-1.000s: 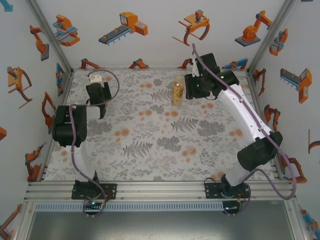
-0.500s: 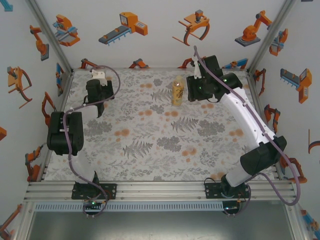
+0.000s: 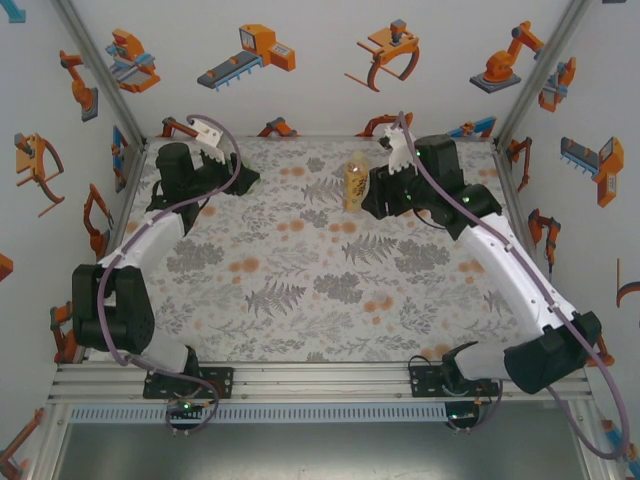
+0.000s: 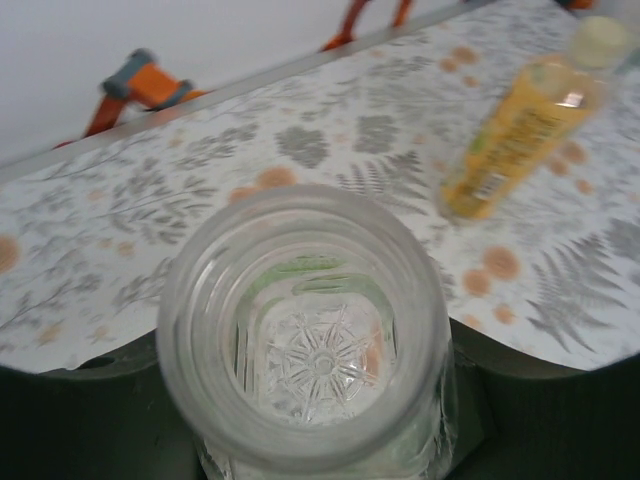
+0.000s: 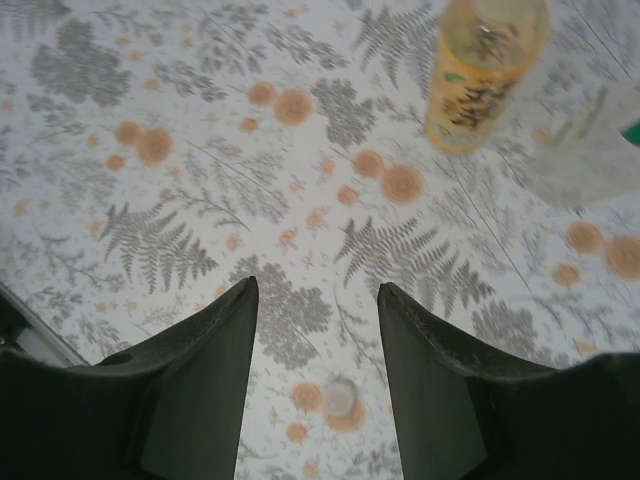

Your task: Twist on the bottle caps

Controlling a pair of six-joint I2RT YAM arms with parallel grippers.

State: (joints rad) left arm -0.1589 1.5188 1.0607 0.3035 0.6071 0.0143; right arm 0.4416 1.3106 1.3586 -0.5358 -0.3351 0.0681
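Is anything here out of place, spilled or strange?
No spill or damage shows. But the colourless bottle in the left gripper has an open mouth with no cap, and a small pale cap lies loose on the table, seen between the open right gripper fingers.

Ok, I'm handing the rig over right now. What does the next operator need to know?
Left claw: shut on the clear bottle, mouth open, no cap.
Right claw: open above the table, with the white cap lying below between its fingers.
Amber bottle: standing beside the right claw, pale cap on; tightness can't be judged.
Done: amber bottle looks capped.
Left: grab the white cap and screw it on, probably onto the clear bottle. A blurred shape with a green bit may be the third bottle; check it.
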